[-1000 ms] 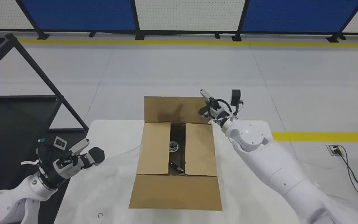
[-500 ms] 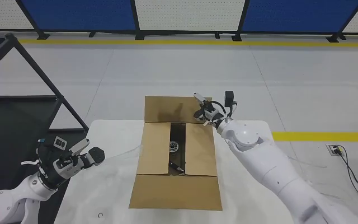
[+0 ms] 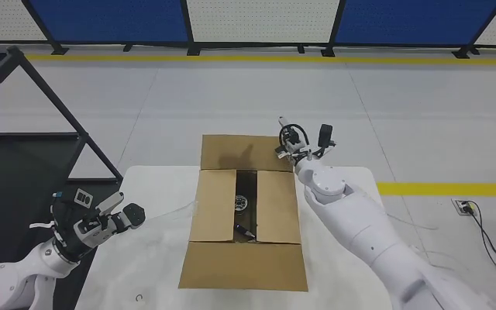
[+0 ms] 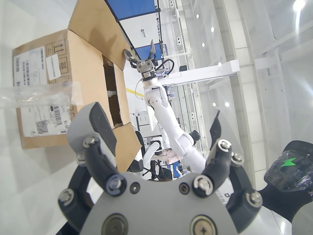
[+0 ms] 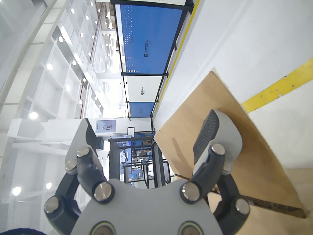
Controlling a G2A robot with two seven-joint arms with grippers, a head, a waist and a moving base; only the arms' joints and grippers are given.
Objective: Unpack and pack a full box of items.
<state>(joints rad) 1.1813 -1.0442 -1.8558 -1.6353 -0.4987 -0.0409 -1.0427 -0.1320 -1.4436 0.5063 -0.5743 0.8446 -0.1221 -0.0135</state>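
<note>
As the brown cardboard box [image 3: 244, 213] sits on the white surface [image 3: 155, 248], flaps [image 3: 277, 205] nearly shut, my right end effector [image 3: 305, 130] hangs open and empty at its far right corner, so I'd ease one finger [image 5: 204, 133] under a flap.

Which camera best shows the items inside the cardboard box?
Top view: it looks down between the flaps onto the items. Left wrist view glimpses a white piece inside; right wrist view catches the far flap.

The right end effector [image 3: 301, 133] draws back rightward and up the frame, off the cardboard box's rear flap [image 3: 240, 151].
</note>
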